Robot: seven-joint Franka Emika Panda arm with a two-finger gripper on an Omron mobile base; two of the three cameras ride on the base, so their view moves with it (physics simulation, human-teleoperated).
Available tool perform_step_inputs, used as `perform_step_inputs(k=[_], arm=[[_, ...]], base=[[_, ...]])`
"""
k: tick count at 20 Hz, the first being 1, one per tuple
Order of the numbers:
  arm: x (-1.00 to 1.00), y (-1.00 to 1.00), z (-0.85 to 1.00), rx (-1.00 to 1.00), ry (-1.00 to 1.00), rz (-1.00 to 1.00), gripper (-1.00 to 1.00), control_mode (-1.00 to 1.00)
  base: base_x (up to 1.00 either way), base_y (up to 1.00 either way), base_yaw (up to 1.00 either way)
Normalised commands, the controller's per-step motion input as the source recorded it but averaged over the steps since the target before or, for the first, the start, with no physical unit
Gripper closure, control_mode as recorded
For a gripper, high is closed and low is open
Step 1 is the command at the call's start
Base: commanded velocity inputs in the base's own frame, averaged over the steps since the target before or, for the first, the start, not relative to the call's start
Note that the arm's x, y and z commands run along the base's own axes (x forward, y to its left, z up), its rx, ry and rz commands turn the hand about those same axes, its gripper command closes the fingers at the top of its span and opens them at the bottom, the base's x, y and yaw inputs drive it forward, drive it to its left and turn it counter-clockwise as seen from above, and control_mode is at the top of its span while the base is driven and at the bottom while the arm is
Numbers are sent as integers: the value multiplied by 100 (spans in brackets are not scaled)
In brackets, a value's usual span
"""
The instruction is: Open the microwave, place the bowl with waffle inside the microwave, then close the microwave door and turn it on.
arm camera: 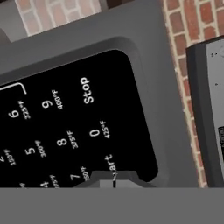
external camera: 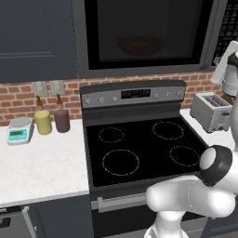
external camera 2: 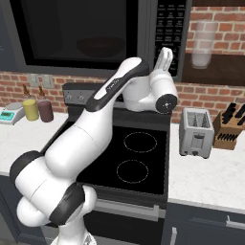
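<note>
Microwave (external camera: pixel 144 37): large dark grey unit mounted above the stove (external camera: pixel 139 144); door (external camera 2: pixel 81 33) closed, wide black window across the front. Bowl (external camera: pixel 141 45): reddish-brown, shallow, dimly visible through the glass at the centre of the cavity; the waffle cannot be made out through the dark window. Keypad (external camera 2: pixel 167 28): black panel at 3 o'clock of the window; in the hand view it sits rotated, showing digits 0, 5, 6, 7, 8, 9, the word "Stop" toward 12 o'clock and part of "Start" at 6 o'clock. Gripper (external camera 2: pixel 165 58): raised at the end of the white arm against the lower part of the keypad; fingertips (arm camera: pixel 114 179) appear pressed together just at the "Start" label, so the pincer reads as clenched with nothing between the jaws. Stove: black glass top with four ringed burners, knob panel at its rear, directly at 6 o'clock of the microwave. Toaster (external camera 2: pixel 195 131): silver, on the counter (external camera: pixel 42 162) at 3 o'clock of the stove. Knife block (external camera 2: pixel 229 129): wooden, at 3 o'clock of the toaster. Yellow bottle (external camera: pixel 43 122) and maroon bottle (external camera: pixel 61 120): side by side at 9 o'clock of the stove, against the brick wall. Kitchen scale (external camera: pixel 19 130): pale, just at 9 o'clock of the yellow bottle.
</note>
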Motion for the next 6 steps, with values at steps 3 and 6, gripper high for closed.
perform_step_inputs(k=[3, 6], arm=[[-1, 0, -5, 1, 0, 0, 100, -100], [-52, 0, 0, 0, 0, 0, 100, -100]], base=[[0, 0, 0], [0, 0, 0]])
